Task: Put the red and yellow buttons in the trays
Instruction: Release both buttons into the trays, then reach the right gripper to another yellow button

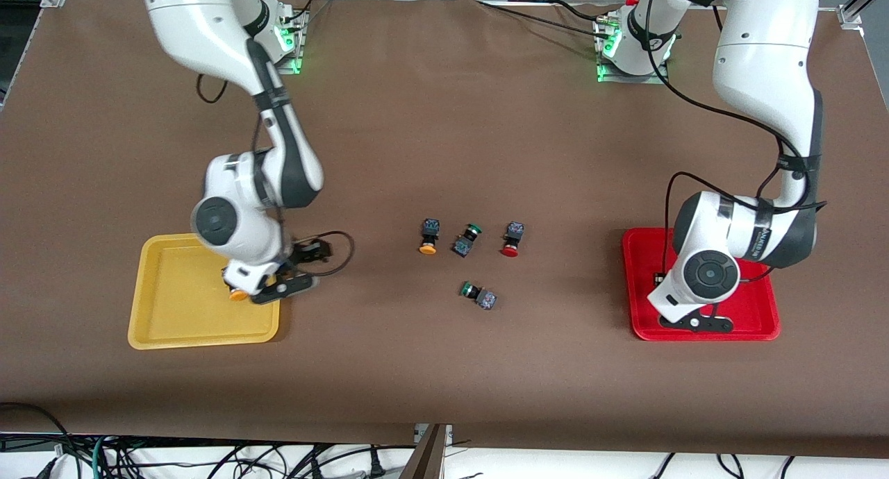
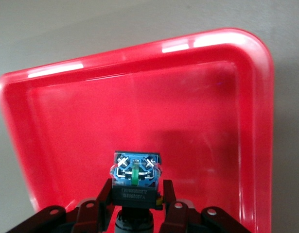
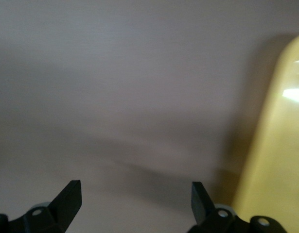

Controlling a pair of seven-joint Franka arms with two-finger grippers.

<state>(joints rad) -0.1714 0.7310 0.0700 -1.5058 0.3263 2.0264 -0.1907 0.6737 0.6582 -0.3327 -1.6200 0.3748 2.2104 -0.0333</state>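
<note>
My left gripper (image 1: pixel 694 323) hangs over the red tray (image 1: pixel 757 312). In the left wrist view it (image 2: pixel 137 208) is shut on a dark grey button (image 2: pixel 136 182) with its blue terminal end up, over the red tray (image 2: pixel 212 97); the cap is hidden. My right gripper (image 1: pixel 281 289) is open and empty (image 3: pixel 134 199) at the yellow tray's (image 1: pixel 180 305) rim; the tray's edge shows in the right wrist view (image 3: pixel 280 160). A yellow button (image 1: pixel 238 295) lies in that tray beside it. A yellow button (image 1: pixel 428 237) and a red button (image 1: pixel 512 239) lie mid-table.
Two green-capped buttons lie mid-table: one (image 1: pixel 469 239) between the yellow and red ones, one (image 1: pixel 479 295) nearer the front camera. The brown table mat (image 1: pixel 444 368) runs between the two trays.
</note>
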